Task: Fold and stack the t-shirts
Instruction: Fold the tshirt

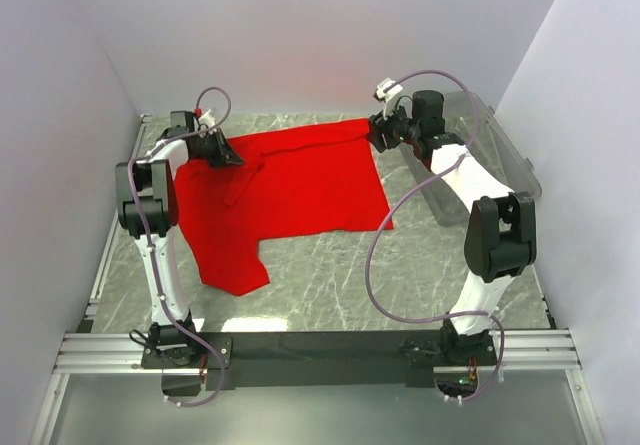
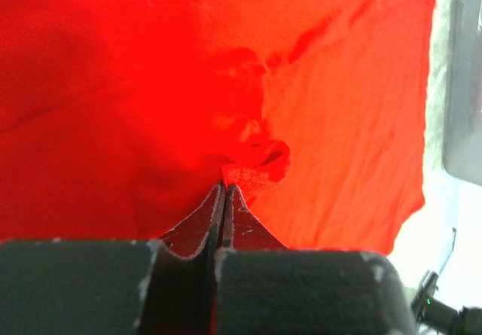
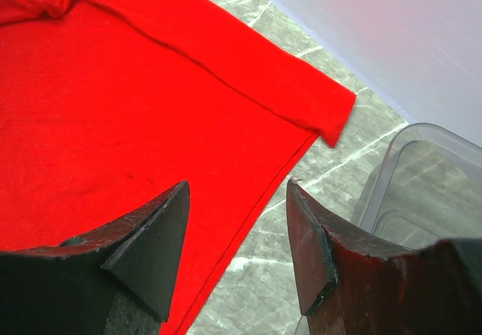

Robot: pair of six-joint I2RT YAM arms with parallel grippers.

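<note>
Top view, bottom of frame: both arm bases sit on the rail at the near edge. Above them we see bare grey marbled bench (image 1: 350, 285).

The red t-shirt (image 1: 290, 190) lies spread on the bench, centre to upper left of the frame. One lobe of cloth reaches down toward the lower left. The cloth is mostly flat, with a few creases near its left side.

The left end effector (image 1: 228, 155) is at the upper left, over the shirt's left part. In the left wrist view its fingers (image 2: 203, 222) are pressed together, clamped on a small raised pucker of red cloth at the tips.

The right end effector (image 1: 378, 135) is at the upper centre-right, by the shirt's far right corner. In the right wrist view its fingers (image 3: 162, 229) stand apart with nothing between them, above the shirt's edge and the bench. They do not touch the cloth.

The clear plastic bin (image 1: 500, 145) is at the upper right, beside the right arm.
</note>
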